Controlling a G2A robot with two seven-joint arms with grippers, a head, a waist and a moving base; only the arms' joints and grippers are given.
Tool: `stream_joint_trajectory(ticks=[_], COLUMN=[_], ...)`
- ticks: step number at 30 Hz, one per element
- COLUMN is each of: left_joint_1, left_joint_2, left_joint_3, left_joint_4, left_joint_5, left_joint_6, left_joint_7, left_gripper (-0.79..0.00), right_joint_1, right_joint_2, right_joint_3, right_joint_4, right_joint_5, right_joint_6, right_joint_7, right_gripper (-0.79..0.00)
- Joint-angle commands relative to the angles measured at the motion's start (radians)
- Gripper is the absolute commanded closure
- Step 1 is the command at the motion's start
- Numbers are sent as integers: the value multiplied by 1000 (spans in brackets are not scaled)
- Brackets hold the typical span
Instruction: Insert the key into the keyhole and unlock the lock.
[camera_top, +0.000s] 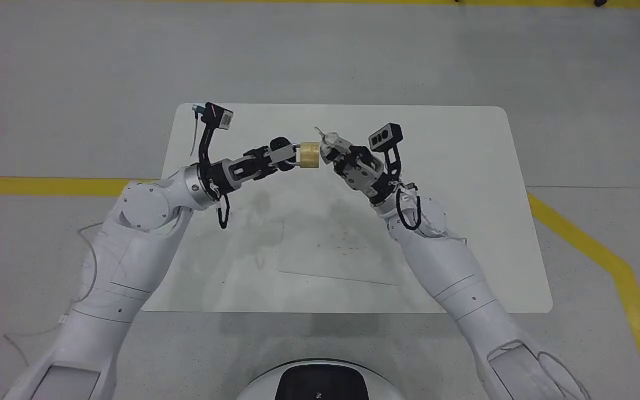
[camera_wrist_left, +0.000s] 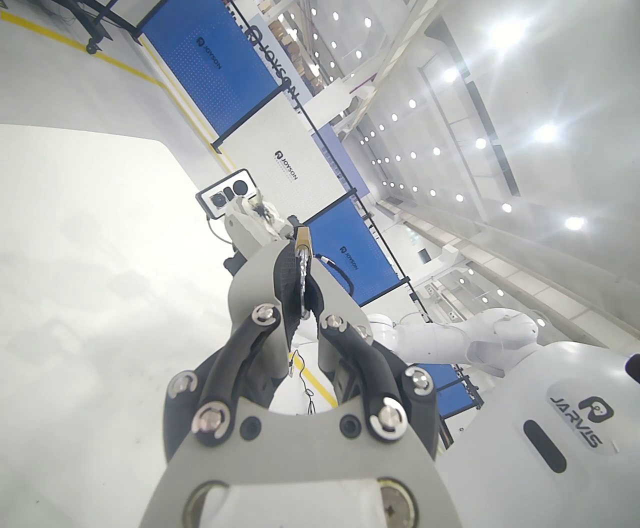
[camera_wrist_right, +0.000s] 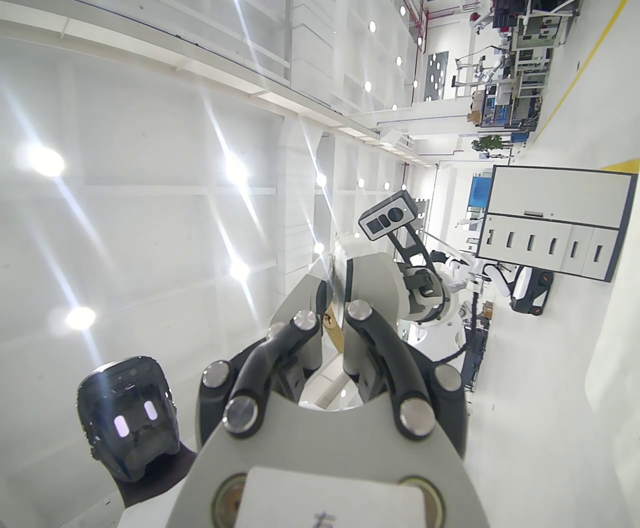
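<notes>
Above the far middle of the white table (camera_top: 450, 250), a brass padlock (camera_top: 310, 153) hangs between my two grippers. My left gripper (camera_top: 291, 153) is shut on it from the left. In the left wrist view its fingers (camera_wrist_left: 285, 270) clamp the silver shackle (camera_wrist_left: 303, 287), and the brass body (camera_wrist_left: 302, 240) sticks out past the tips. From the other side my right gripper (camera_top: 331, 153) meets the lock, shut on a thin key (camera_wrist_right: 339, 287). A bit of brass (camera_wrist_right: 332, 327) shows between its fingers. The keyhole itself is hidden.
Both arms are raised off the table, wrists bent toward each other. A faint rectangular outline (camera_top: 340, 245) marks the tabletop under them. Yellow floor tape (camera_top: 60, 186) runs beside the table.
</notes>
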Motion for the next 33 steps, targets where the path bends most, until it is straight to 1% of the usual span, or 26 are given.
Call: stream_joint_trajectory(ticks=[1, 8, 15, 22, 33], left_joint_1=[-2, -7, -10, -8, -6], left_joint_2=[-1, -2, -4, -4, -4], left_joint_3=[1, 5, 12, 11, 11], left_joint_4=[6, 13, 14, 11, 9], left_joint_5=[7, 55, 105, 96, 89], left_joint_6=[-3, -12, -21, -35, -50], left_joint_7=[7, 31, 72, 67, 56], left_gripper=[0, 0, 0, 0, 0], right_joint_1=[3, 0, -9, -4, 19], right_joint_2=[-4, -13, -19, -24, -48], right_joint_3=[1, 6, 18, 52, 18], right_joint_4=[7, 9, -2, 26, 65], right_joint_5=[7, 40, 36, 47, 3], right_joint_6=[1, 43, 61, 60, 69], right_joint_7=[7, 44, 61, 42, -6], right_gripper=[0, 0, 0, 0, 0])
